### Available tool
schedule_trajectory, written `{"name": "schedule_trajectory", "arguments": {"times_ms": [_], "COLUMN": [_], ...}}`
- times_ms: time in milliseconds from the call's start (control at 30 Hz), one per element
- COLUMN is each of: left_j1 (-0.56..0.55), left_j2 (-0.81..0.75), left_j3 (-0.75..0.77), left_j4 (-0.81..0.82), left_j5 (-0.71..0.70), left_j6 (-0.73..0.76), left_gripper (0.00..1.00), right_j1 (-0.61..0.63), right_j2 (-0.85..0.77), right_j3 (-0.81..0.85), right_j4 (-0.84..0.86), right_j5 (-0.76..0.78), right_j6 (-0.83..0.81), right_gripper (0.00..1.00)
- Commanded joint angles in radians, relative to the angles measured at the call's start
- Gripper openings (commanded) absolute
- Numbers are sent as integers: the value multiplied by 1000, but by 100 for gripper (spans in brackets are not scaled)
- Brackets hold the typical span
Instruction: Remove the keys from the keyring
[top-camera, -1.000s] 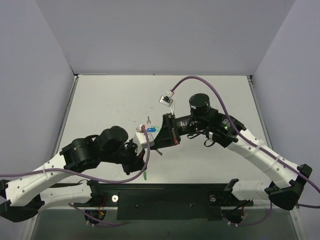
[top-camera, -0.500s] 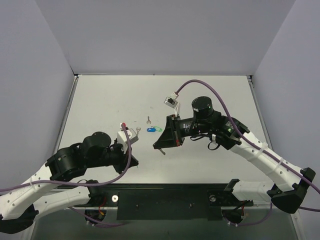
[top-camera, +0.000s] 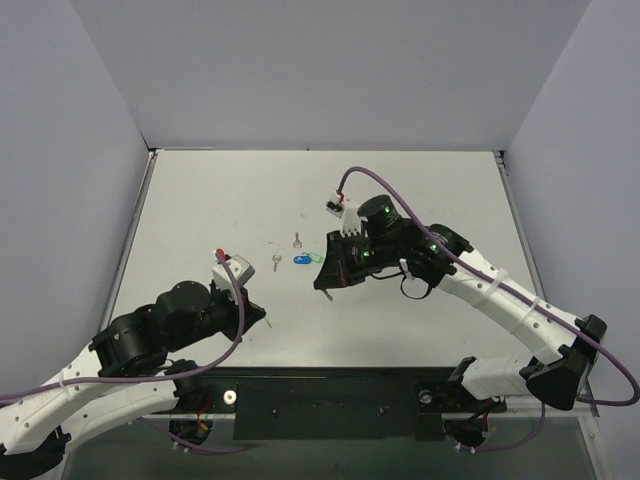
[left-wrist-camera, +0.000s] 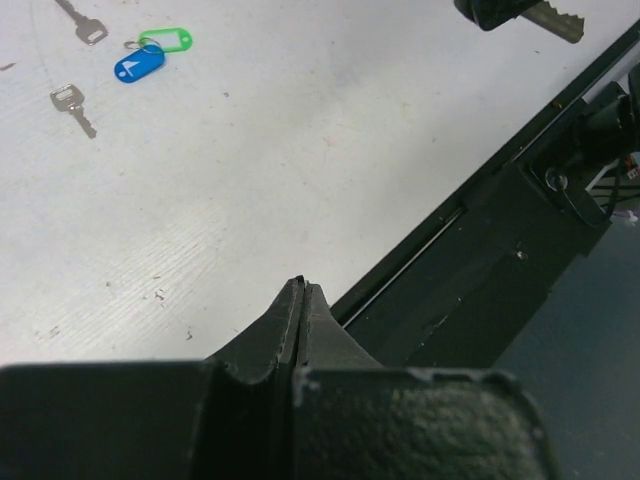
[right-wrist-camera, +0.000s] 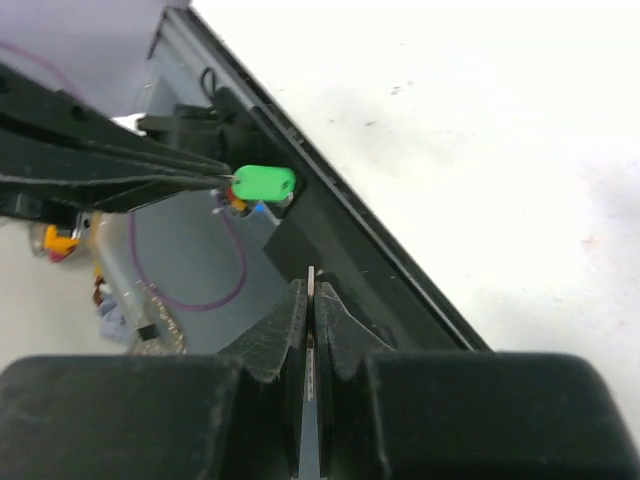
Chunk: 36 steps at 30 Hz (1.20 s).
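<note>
Left gripper (left-wrist-camera: 300, 288) is clenched, nothing visible between the jaws in its own view. The right wrist view shows a small green piece (right-wrist-camera: 263, 182) at its tip, and I can't tell if it is pinched or what it is. Right gripper (right-wrist-camera: 312, 285) is clenched on a silver key (left-wrist-camera: 548, 18), a thin blade held edge-on between the jaws, toothed end sticking out. It hangs above the table (left-wrist-camera: 300, 160), off to the right of the left gripper. The blue tag (left-wrist-camera: 138, 63) and green tag (left-wrist-camera: 165, 40) lie flat on the table, touching, with what looks like the keyring (left-wrist-camera: 133, 44) at their joined end, too small to be sure. They sit just beyond the right gripper's tip and well ahead and right of the left gripper, so the right arm is nearer. The blue tag's long axis runs roughly along the right gripper's reach. Two bare keys lie loose, one (left-wrist-camera: 72, 105) nearer the left gripper, one (left-wrist-camera: 78, 22) past the tags. Judgement: the tagged pair is what is left to separate.
</note>
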Motion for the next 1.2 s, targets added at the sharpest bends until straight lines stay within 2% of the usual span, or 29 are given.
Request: {"name": "schedule_trajectory", "arguments": {"times_ms": [0, 267, 533, 667, 867, 1167], "left_j1": [11, 14, 16, 16, 23, 45], "left_j2": [-34, -37, -46, -55, -37, -83], "left_j3": [-37, -32, -42, -43, -37, -48], "left_j4": [98, 85, 74, 60, 49, 59], "left_j5": [-96, -134, -217, -291, -301, -306], "left_j6": [-31, -26, -52, -77, -79, -82], "left_gripper": [0, 0, 0, 0, 0, 0], "right_j1": [-6, -8, -42, -57, -71, -83], "right_j2": [47, 138, 281, 377, 572, 779], "right_j3": [91, 155, 218, 293, 407, 556], "right_j4": [-105, -136, -121, -119, -125, -110], "right_j5": [200, 358, 409, 447, 481, 528], "right_j6": [-50, -88, -105, -105, -111, -84], "right_gripper": [0, 0, 0, 0, 0, 0]}}
